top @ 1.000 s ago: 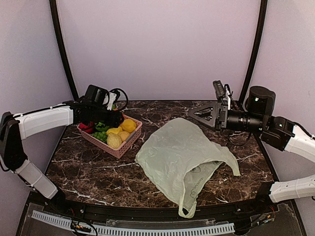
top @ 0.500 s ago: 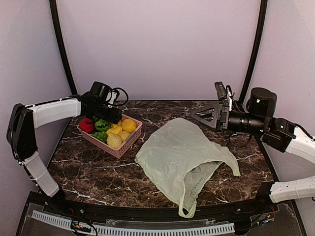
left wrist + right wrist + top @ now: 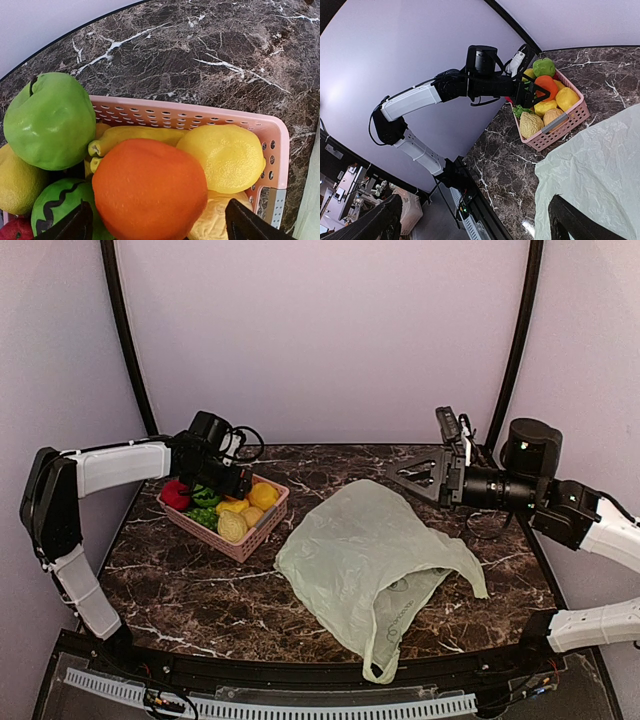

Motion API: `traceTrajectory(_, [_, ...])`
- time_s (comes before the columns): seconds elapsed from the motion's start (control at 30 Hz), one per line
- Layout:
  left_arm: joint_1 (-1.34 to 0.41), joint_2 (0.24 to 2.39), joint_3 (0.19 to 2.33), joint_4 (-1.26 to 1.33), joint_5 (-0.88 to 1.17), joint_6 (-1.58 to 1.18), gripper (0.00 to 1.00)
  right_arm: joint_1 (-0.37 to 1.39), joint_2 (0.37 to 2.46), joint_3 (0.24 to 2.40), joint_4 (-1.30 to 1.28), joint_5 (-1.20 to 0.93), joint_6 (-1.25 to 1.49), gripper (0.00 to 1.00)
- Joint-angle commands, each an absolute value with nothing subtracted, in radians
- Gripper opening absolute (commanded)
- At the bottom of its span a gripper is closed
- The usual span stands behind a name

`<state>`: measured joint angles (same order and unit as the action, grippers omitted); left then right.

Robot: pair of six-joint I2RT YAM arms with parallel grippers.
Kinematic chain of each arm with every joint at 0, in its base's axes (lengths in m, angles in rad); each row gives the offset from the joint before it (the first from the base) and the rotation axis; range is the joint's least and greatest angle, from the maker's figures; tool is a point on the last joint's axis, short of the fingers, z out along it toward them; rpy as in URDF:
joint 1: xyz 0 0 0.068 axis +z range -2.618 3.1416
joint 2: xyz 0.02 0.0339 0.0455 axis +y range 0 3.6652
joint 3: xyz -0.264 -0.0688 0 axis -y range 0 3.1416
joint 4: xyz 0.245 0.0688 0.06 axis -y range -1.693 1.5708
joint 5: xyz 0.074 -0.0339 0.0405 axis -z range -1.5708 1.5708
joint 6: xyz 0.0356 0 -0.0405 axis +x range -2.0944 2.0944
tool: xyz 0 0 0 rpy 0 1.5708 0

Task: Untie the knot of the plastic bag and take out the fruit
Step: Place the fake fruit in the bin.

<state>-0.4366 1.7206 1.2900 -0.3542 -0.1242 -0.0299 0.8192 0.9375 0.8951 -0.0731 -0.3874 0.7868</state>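
The pale green plastic bag [image 3: 360, 550] lies flat and crumpled mid-table, its handles toward the near edge; I see no knot and no bulge in it. It also shows in the right wrist view [image 3: 600, 170]. The fruit sits in a pink basket [image 3: 245, 545] at the back left: an orange one [image 3: 150, 190], a green apple [image 3: 50, 120] and a yellow-green one [image 3: 12, 185]. My left gripper [image 3: 226, 480] is open over the basket, fingers either side of the orange one. My right gripper [image 3: 418, 476] is open and empty, held above the table's back right.
The basket [image 3: 200, 112] also holds bananas [image 3: 130, 135], a yellow lemon [image 3: 222, 157], a pale textured piece [image 3: 215, 222], a striped green piece [image 3: 55, 210] and a red piece [image 3: 176, 494]. Black frame posts [image 3: 125, 340] stand at both back corners.
My left gripper has come down and shifted a little over the basket, uncovering more of the red piece. The right arm and the bag have barely moved.
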Motion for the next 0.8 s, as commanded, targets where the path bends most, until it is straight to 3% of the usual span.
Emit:
traceTrajectory(0.0, [-0.433,1.714,1.313,-0.383,-0.137,-0.028,0.92,0.814,0.939,0.884,-0.066,-0.383,0.792,0.99])
traceTrajectory(0.5, [-0.433,1.587,1.31,-0.382,-0.094,-0.024,0.95,0.813,0.95,0.891,-0.084,-0.374,0.776,0.99])
traceTrajectory(0.77, [-0.467,1.41,1.305,-0.469,0.04,-0.037,0.95,0.813,0.906,0.904,-0.276,-0.285,0.735,0.99])
